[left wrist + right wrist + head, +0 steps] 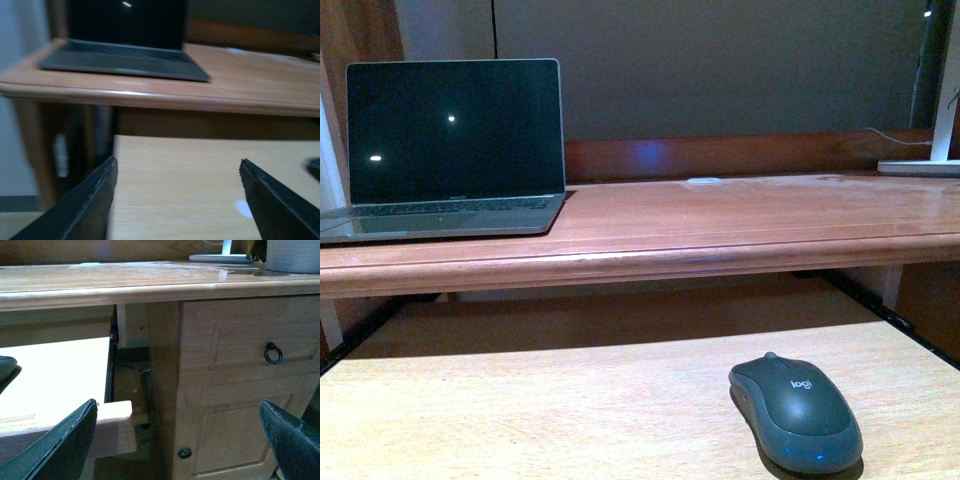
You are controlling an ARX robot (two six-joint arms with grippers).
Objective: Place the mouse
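The mouse (796, 412) is dark grey and dome-shaped with a small pale logo. It lies on the pale pull-out shelf (520, 410), at the front right. Neither arm shows in the front view. My left gripper (177, 162) is open over the shelf's left part, with nothing between its fingers. A dark sliver of the mouse (315, 166) sits far off to one side of it. My right gripper (177, 405) is open and empty beside the shelf's right end, facing the desk cabinet. The mouse's edge (7, 371) shows only at the border of that view.
An open laptop (450, 150) with a dark screen stands on the upper desk top (720, 225), at the left. A white lamp base (920, 167) is at the back right. To the right of the shelf is a drawer with a ring pull (273, 353), above a cabinet door (235, 440).
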